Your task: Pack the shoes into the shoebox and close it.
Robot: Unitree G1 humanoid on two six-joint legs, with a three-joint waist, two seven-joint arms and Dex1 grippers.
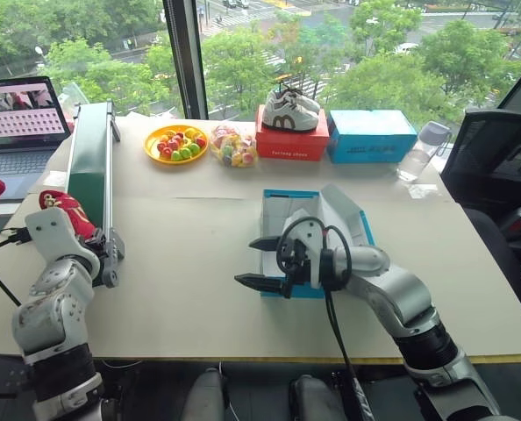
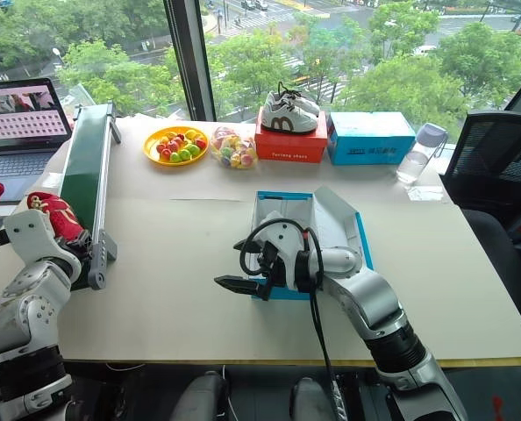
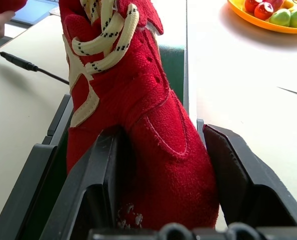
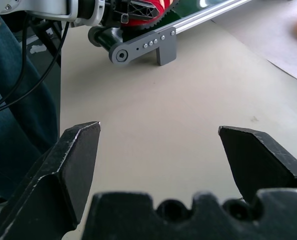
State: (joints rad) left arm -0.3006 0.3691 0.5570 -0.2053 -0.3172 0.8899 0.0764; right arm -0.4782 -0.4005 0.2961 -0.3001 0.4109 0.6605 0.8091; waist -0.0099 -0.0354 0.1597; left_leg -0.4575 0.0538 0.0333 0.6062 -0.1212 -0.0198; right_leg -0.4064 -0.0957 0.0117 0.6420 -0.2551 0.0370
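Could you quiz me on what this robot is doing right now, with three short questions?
1. True or false: the right gripper is holding a shoe.
2. What lies between the left gripper's jaws? A) red shoe B) bottle C) fruit
3. Fill in: the blue shoebox stands with its lid ____.

Key: 1 false, its jaws are open and empty. 2 A. 3 open.

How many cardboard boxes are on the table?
3: an open blue shoebox mid-table behind the right hand, a red box under the white sneakers at the far edge, and a blue box beside it.
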